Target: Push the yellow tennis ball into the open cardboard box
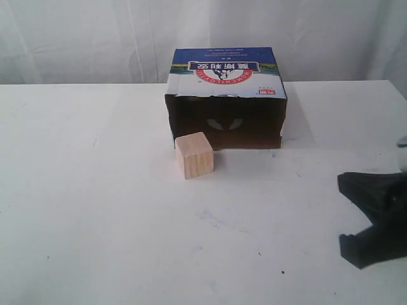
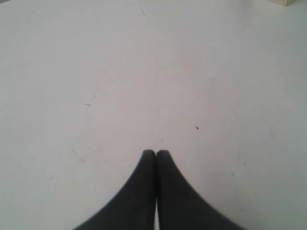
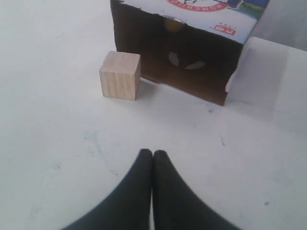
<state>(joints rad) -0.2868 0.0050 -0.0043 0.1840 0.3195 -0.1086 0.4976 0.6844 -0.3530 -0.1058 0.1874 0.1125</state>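
Note:
The open cardboard box [image 1: 226, 73] stands at the back middle of the table, blue-and-white print on top, its dark opening toward me. In the right wrist view a dim yellowish round shape, the yellow tennis ball [image 3: 172, 24], shows deep inside the box [image 3: 201, 62] near its upper edge. My right gripper [image 1: 344, 183] hovers at the right edge of the table, well short of the box. Its jaws [image 3: 153, 153] are shut on nothing. My left gripper [image 2: 156, 153] is shut over bare table and does not show in the exterior view.
A pale wooden cube [image 1: 194, 154] stands just in front of the box's left front corner, also seen as the cube [image 3: 120, 75] in the right wrist view. A corner of the cube [image 2: 288, 2] peeks into the left wrist view. A white curtain hangs behind the table.

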